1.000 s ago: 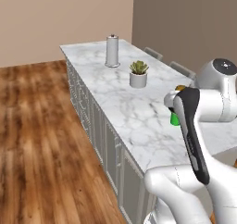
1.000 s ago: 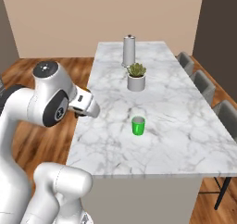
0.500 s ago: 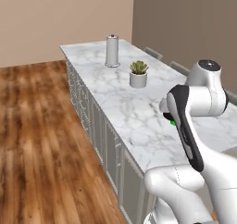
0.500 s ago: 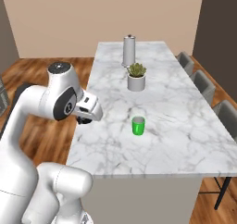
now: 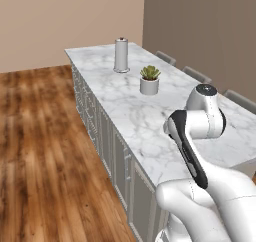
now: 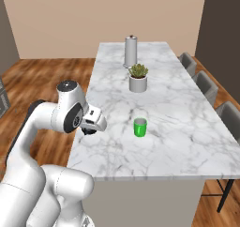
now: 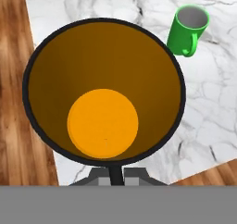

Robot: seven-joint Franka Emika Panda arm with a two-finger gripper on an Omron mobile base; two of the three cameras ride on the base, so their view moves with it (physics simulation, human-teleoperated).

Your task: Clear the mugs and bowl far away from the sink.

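The black mug point(image 7: 104, 91) with an orange-yellow inside hangs in my gripper point(image 7: 113, 172), which is shut on its handle. In the right base view, the gripper point(image 6: 90, 128) holds that mug over the left edge of the marble counter point(image 6: 164, 141), above the line between counter and wood floor. The green mug point(image 6: 139, 127) stands upright on the counter, a short way to the gripper's right, and its handle point(image 7: 187, 45) shows in the hand view. The bowl and the sink are out of view.
A white pot with a plant point(image 6: 138, 83) stands mid-counter, and a tall metal canister point(image 6: 131, 51) stands behind it. Grey chairs point(image 6: 206, 85) line the counter's right side. Wood floor point(image 5: 45, 151) lies to the counter's left.
The arm has swung the held black mug down and toward the near left edge of the counter. The green mug, plant and canister have stayed where they were.
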